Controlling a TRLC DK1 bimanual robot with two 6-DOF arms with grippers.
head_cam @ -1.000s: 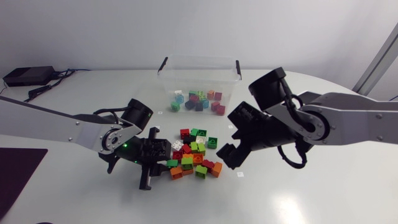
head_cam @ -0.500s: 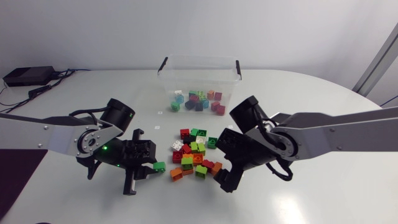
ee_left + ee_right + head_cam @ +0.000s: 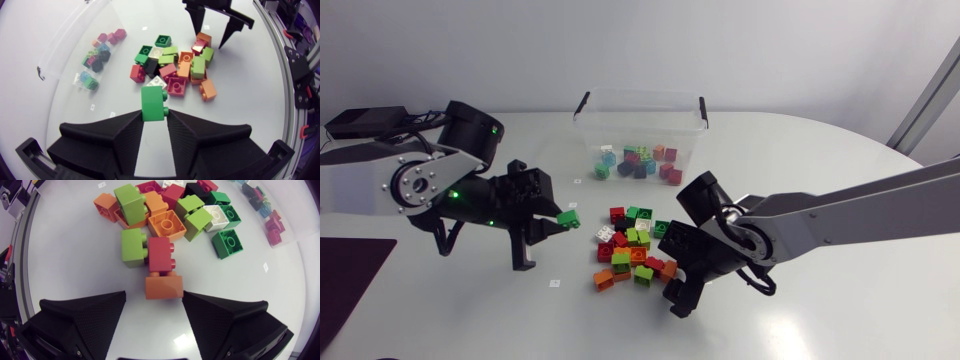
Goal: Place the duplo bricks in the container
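My left gripper [image 3: 558, 224] is shut on a green brick [image 3: 567, 218], held above the table to the left of the brick pile [image 3: 632, 245]. The left wrist view has this green brick [image 3: 154, 102] pinched between the fingertips, with the pile [image 3: 175, 65] ahead. My right gripper [image 3: 675, 285] is down at the pile's front right corner and open. An orange brick [image 3: 164, 286] lies between its fingers [image 3: 117, 305], with a red brick [image 3: 160, 254] and a light green brick [image 3: 132, 247] just ahead. At the back stands the clear container [image 3: 640, 97], with several bricks inside.
A black box with cables [image 3: 365, 122] sits at the back left, and a dark mat [image 3: 345, 280] lies at the front left edge. Small white labels [image 3: 554, 283] are scattered on the table around the pile.
My left arm has lifted the green brick out of the pile and drawn back to the left. My right gripper has dropped to the pile's front right, and its fingers have narrowed around the orange brick.
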